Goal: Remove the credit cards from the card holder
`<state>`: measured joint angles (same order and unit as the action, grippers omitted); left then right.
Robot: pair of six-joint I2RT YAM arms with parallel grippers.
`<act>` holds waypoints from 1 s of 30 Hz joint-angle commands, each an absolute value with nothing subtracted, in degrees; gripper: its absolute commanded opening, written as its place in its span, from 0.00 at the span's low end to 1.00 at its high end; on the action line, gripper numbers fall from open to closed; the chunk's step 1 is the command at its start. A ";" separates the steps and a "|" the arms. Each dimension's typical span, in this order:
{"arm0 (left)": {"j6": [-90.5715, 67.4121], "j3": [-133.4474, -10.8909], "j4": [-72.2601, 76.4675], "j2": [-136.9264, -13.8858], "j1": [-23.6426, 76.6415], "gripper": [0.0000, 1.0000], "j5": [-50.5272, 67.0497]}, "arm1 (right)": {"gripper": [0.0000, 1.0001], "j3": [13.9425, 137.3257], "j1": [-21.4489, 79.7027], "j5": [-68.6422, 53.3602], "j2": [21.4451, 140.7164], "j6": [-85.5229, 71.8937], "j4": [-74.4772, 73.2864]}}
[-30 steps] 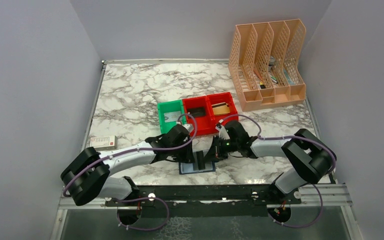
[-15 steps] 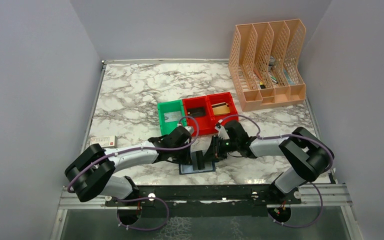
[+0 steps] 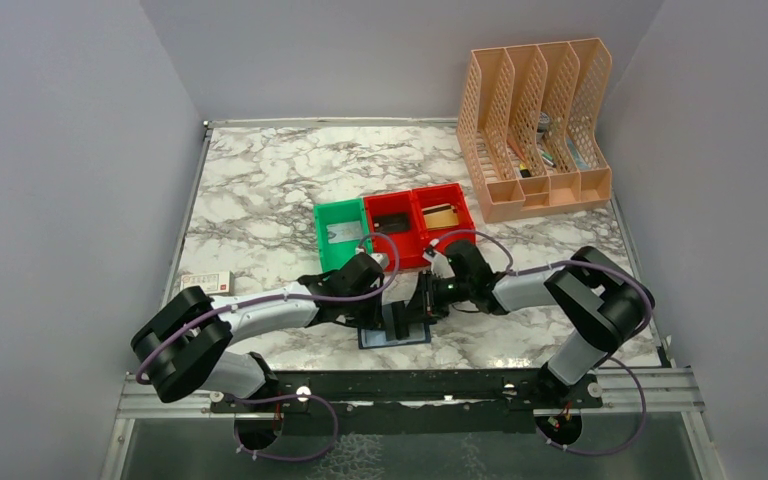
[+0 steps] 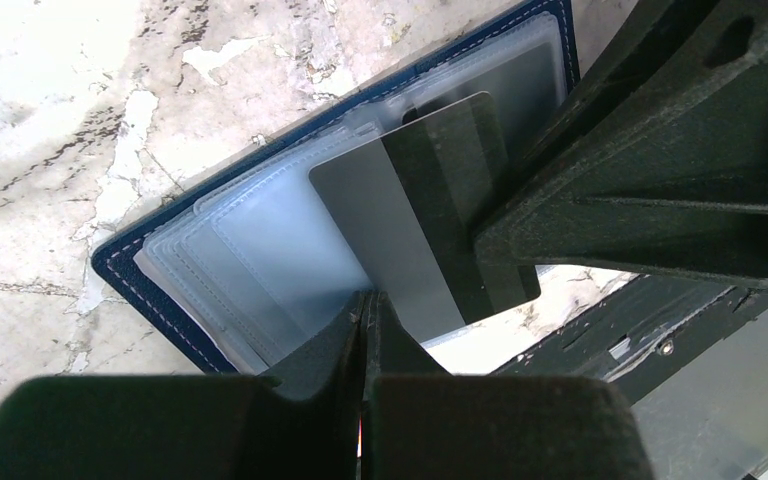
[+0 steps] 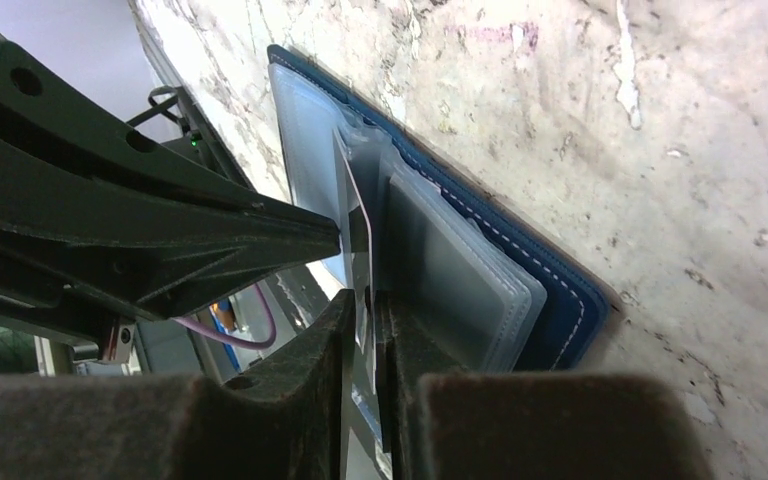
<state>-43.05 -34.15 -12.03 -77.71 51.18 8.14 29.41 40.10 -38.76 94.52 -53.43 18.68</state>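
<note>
Marble-patterned worktop [image 3: 260, 190] sits between plain grey walls, and the card holder [image 4: 250, 250] lies open and flat at its 6 o'clock edge, with the red bins [image 3: 418, 228] and green bin [image 3: 340, 235] at 12 o'clock from it. The right end effector [image 5: 363, 310] is pinched nearly closed on the edge of a grey credit card [image 4: 410, 230] that stands partway out of a clear sleeve. The left end effector [image 4: 365, 310] is fully closed, its tips at the near edge of the sleeves; whether a sleeve is caught between them cannot be told.

The card looks thin, light, stiff and slick, so it should slide out if gripped squarely on its free edge and drawn in line with the pocket. The sleeves look soft and clingy, and the light holder would likely lift or skid unless held down.

No brand or lettering is readable. The card shows only a dark stripe, and the print on the small white box [image 3: 206, 283] at 9 o'clock is too small to read.
</note>
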 commanded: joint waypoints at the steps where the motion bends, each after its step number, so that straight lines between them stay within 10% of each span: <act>1: -42.75 -33.91 -13.99 -79.14 51.69 0.00 5.20 | 0.11 31.09 40.83 -40.34 96.12 -53.35 21.54; 22: -44.13 -34.10 -14.42 -74.68 51.78 0.00 1.70 | 0.01 29.03 40.78 -16.85 71.25 -41.73 1.56; 30: -45.46 -33.80 -12.55 -69.75 51.77 0.20 0.27 | 0.01 28.02 40.77 -7.42 57.71 -31.16 5.47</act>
<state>-44.49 -34.17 -12.95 -73.47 51.62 3.22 28.71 40.82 -16.12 62.19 -39.44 3.40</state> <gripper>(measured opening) 0.140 0.015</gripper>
